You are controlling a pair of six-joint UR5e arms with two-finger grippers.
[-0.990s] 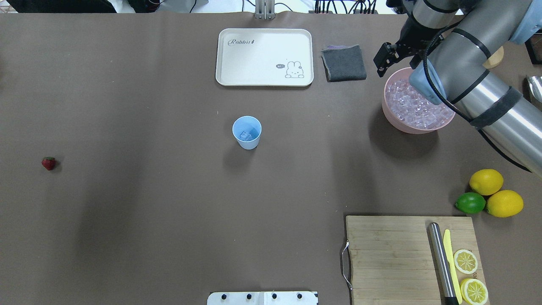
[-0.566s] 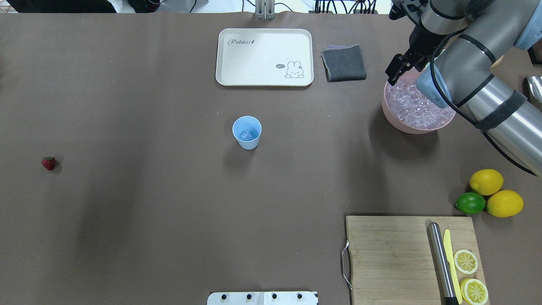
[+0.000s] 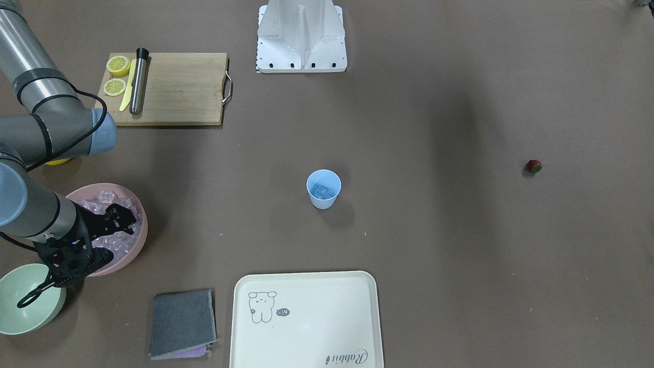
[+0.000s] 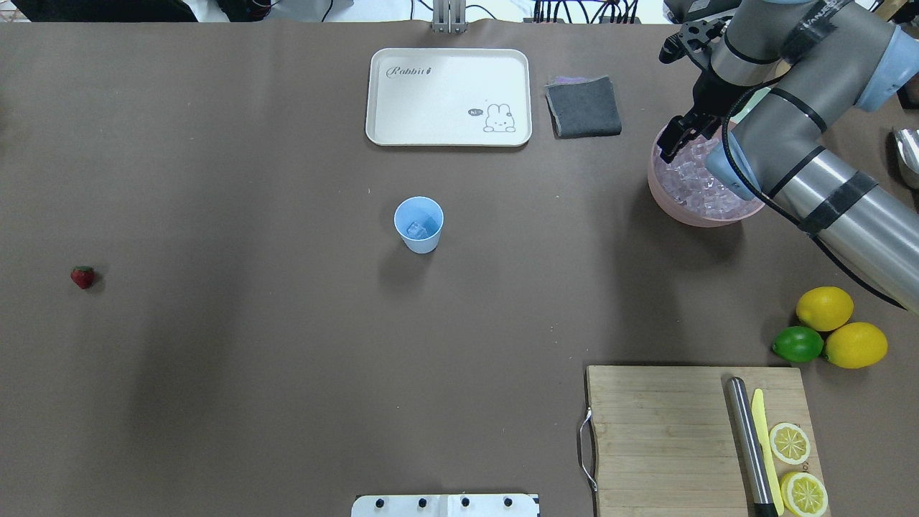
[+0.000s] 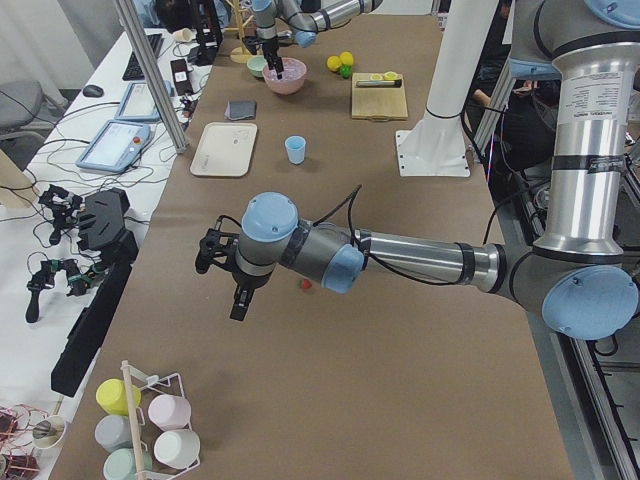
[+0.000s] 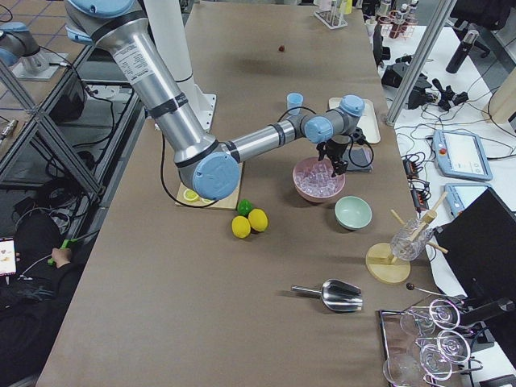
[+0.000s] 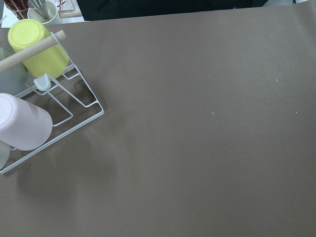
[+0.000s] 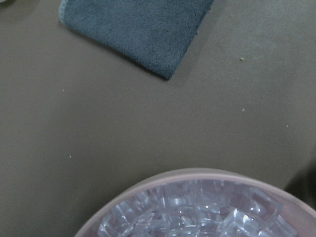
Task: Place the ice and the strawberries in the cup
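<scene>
The light-blue cup (image 4: 418, 222) stands upright mid-table with one ice cube (image 4: 416, 229) in it. More ice (image 4: 693, 183) fills the pink bowl (image 4: 668, 205) at the far right. My right gripper (image 4: 671, 140) hangs open over the bowl's far-left rim, just above the ice (image 3: 104, 202), holding nothing. The strawberry (image 4: 82, 276) lies alone at the far left. My left gripper (image 5: 238, 305) shows only in the exterior left view, hovering over bare table well away from the strawberry (image 5: 306, 284); I cannot tell whether it is open or shut.
A white rabbit tray (image 4: 449, 97) and a grey cloth (image 4: 583, 106) lie at the far edge. A cutting board (image 4: 660, 438) with knife and lemon slices, two lemons and a lime (image 4: 797, 344) sit near right. A pale-green bowl (image 3: 25, 306) stands beside the pink one.
My right gripper has moved rightward and down, from beside the pink bowl's far-left rim to just over the ice. Cup and strawberry have not moved.
</scene>
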